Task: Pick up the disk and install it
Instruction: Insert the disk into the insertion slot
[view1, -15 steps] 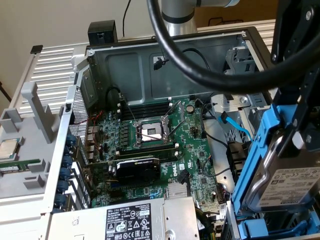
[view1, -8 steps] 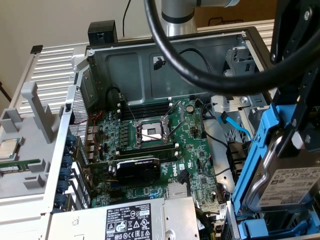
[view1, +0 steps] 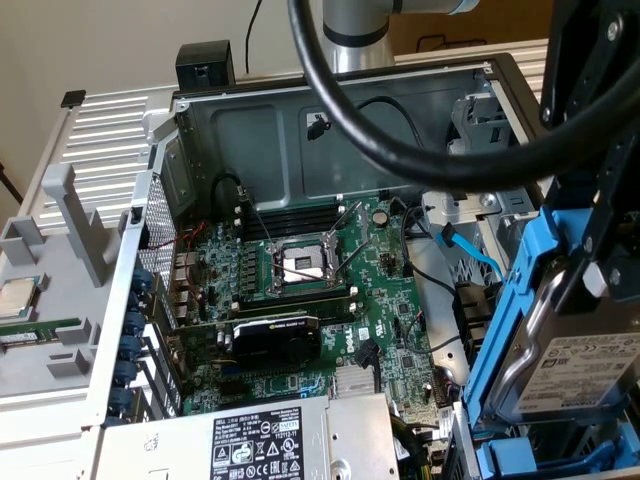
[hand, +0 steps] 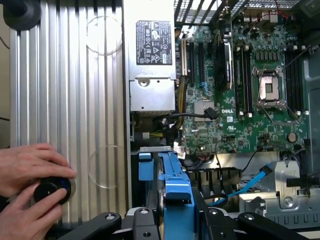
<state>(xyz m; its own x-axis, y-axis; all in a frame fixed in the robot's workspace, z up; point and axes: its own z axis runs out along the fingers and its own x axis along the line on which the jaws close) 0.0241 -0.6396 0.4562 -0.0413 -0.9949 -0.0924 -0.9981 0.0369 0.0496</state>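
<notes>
The flat rectangular silver-metal disk (view1: 585, 365) with a white printed label sits in its bright blue plastic carrier frame (hand: 176, 187). My black pincer (hand: 177, 216) is clamped on it: in the wrist view the blue frame is pressed between my two fingers. In the exterior view the disk stands on its edge, a little tilted, at the exterior view's right. I hold it up over the right side of the open dark grey metal computer case (view1: 260, 120), near the silver drive cage (view1: 470, 205).

Beside it, lower in the case, lies the green motherboard (view1: 300, 300) with an open square processor socket (view1: 300, 265) and a black graphics card (view1: 275, 340). A thin light blue cable (view1: 470, 255) runs between the motherboard and the disk. The large grey power-supply box (view1: 290, 445) with a label is at the near edge. A thick black cable (view1: 330, 100) curves across close to the camera.

Outside the case, at the exterior view's left, a small square silver chip (view1: 15, 297) rests on a grey plastic holder (view1: 50, 260). In the wrist view the hands of a person (hand: 30, 167) are around a black round knob (hand: 50, 191) on the ribbed silver table (hand: 65, 75).
</notes>
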